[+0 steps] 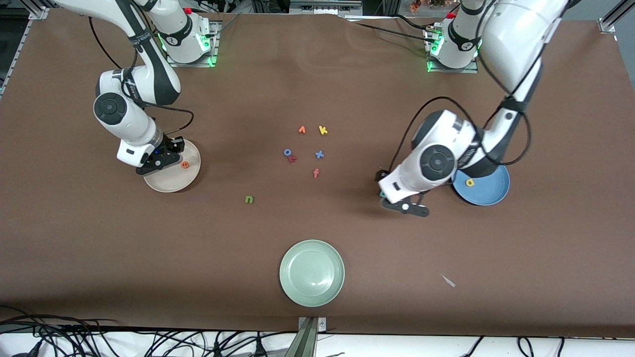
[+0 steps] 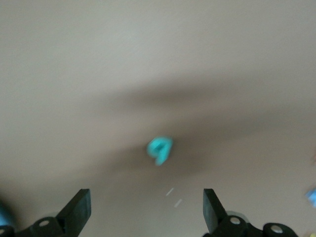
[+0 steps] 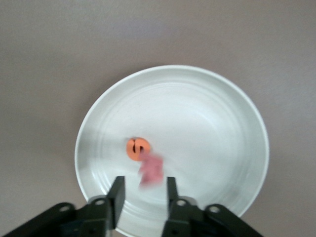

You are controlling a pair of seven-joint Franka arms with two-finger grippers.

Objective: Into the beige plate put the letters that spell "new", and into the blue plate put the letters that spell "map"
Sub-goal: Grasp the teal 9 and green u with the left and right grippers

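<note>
My right gripper [image 1: 171, 151] [image 3: 144, 185] hangs open over the beige plate [image 1: 168, 188] [image 3: 222, 98]. The pinkish-red "w" [image 3: 151, 170] shows as a blur just off its fingertips, free of both fingers. The orange "e" [image 1: 185, 165] [image 3: 138, 148] lies in that plate. My left gripper [image 1: 397, 201] [image 2: 147, 197] stands wide open high over the table beside the blue plate [image 1: 491, 196]. The teal "a" [image 2: 160, 150] [image 1: 382, 195] lies on the table under it. The yellow "p" [image 1: 469, 182] is in the blue plate. The green "n" [image 1: 249, 199] lies alone on the table.
Loose letters sit mid-table: orange "v" [image 1: 301, 130], yellow "k" [image 1: 323, 130], blue "o" [image 1: 287, 152], a red one [image 1: 293, 159], a blue one [image 1: 319, 154] of unclear shape, and orange-red "f" [image 1: 316, 173]. A pale green plate [image 1: 312, 272] stands nearest the front camera.
</note>
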